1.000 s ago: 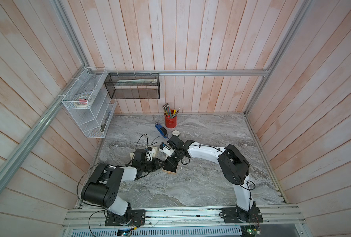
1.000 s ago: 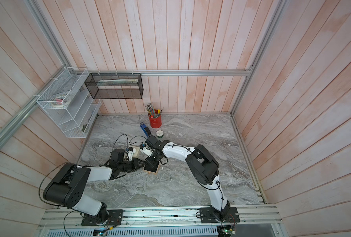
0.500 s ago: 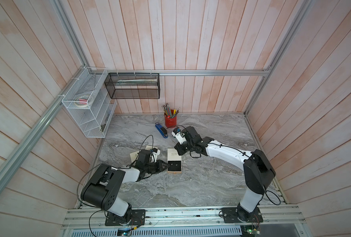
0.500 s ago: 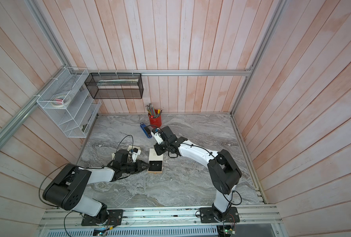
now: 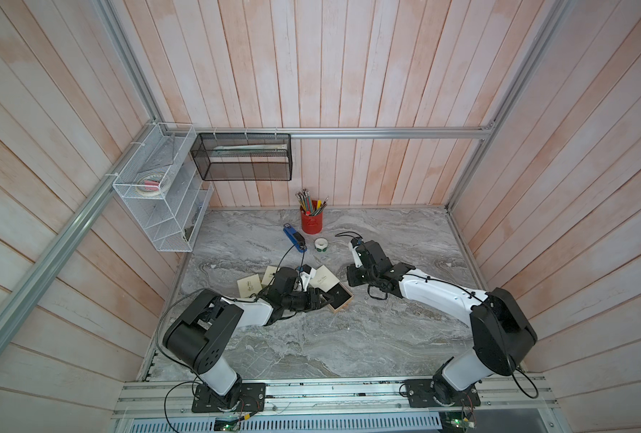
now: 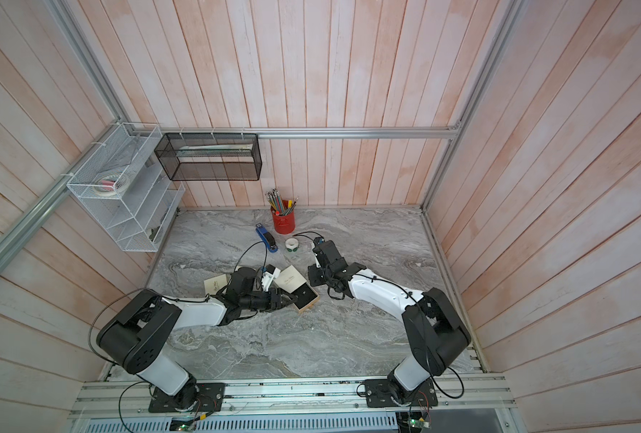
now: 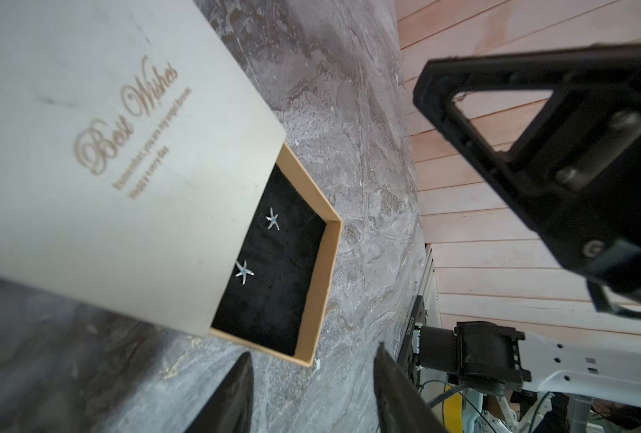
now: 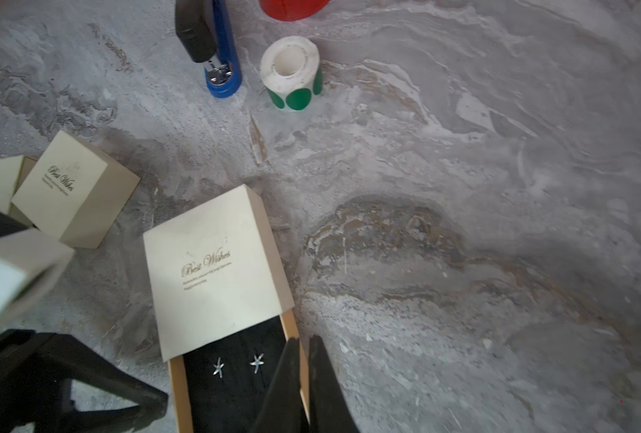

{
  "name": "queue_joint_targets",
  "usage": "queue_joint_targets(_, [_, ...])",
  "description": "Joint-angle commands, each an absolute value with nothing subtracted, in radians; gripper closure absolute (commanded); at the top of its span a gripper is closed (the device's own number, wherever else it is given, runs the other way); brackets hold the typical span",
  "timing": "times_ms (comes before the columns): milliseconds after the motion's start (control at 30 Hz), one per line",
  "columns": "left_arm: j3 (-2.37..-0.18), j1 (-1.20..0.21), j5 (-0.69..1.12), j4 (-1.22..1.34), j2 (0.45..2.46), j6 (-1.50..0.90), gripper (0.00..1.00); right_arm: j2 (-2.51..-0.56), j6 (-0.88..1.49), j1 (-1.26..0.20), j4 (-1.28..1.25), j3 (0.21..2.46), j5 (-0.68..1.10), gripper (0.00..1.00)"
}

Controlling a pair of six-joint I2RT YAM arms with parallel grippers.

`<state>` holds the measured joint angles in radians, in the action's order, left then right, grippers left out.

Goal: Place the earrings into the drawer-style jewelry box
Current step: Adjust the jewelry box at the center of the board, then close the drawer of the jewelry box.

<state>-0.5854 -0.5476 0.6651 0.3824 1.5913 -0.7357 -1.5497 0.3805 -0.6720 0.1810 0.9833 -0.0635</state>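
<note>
Left wrist view: both earrings (image 7: 272,219), small silver stars, lie on the black lining of the drawer (image 7: 319,285), a little apart from each other
Drawer position: I see it pulled partway out of the cream sleeve of the jewelry box (image 7: 124,131), which lies flat on the surface (image 5: 348,337)
Left tool (image 7: 315,360): open, fingers spread with nothing between them, just off the drawer's open end; I can't see it touching anything
Right tool (image 8: 305,360): fingers almost together, only a thin slit, gripping nothing; in both top views it sits near the box
Beside the box: two more cream boxes (image 8: 75,195)
Farther back: blue stapler (image 8: 217,56), sticker roll (image 8: 290,71) with green dots, red pen cup (image 5: 311,221)
</note>
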Motion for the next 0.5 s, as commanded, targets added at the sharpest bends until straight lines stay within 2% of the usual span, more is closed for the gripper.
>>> queue_joint_targets(0, [-0.600,-0.541,0.572,0.228,1.449,-0.645,0.44,-1.499,0.445,-0.672,0.207,0.942,-0.129,0.91])
queue_joint_targets(133, [-0.675,-0.448,0.495,0.090,1.410,-0.547,0.35,-1.460,0.497,-0.673,0.261,0.875,-0.074,0.92])
queue_joint_targets(233, [-0.795,-0.381,0.489,0.018,1.503,-0.482,0.32,-1.450,0.517,-0.676,0.293,0.843,0.014,0.93])
queue_joint_targets(467, [-1.014,-0.357,0.459,-0.071,1.727,-0.388,0.29,-1.493,0.493,-0.732,0.276,0.804,0.214,0.92])
